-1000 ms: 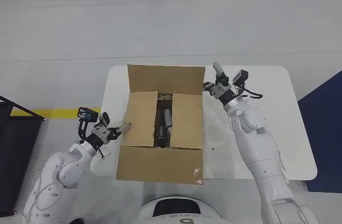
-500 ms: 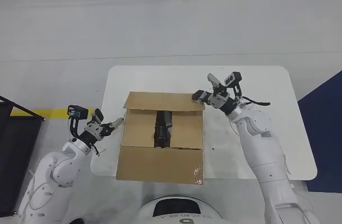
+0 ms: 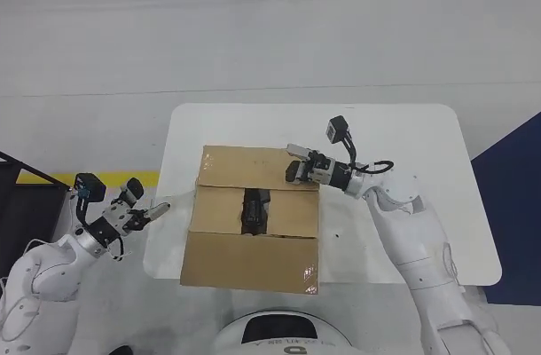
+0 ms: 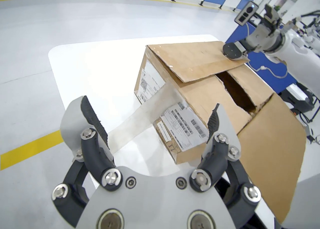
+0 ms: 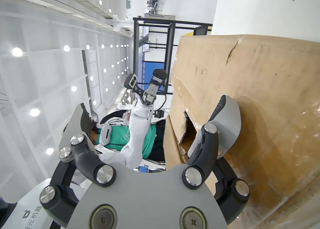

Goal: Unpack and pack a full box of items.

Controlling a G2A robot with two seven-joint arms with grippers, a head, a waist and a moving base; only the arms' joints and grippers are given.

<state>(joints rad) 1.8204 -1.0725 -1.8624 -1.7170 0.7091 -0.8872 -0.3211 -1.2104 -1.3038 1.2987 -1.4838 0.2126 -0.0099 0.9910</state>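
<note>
The step in hand looks like closing the brown cardboard box (image 3: 253, 217), which sits on the left half of the white tabletop (image 3: 403, 177). The right gripper (image 3: 293, 162), spread wide and holding nothing, rests one finger flat on the far flap (image 3: 244, 166), which lies over the two side flaps. The left gripper (image 3: 148, 202) — also wide open and empty — hangs off the tabletop's left edge, apart from the box. The near flap (image 3: 248, 262) juts toward the robot, so the next move probably calls for folding it over. A slot between the side flaps shows a black item (image 3: 253, 211) inside. The flap edges are torn, and a strip of clear tape (image 4: 150, 109) trails from the labelled side.
</note>
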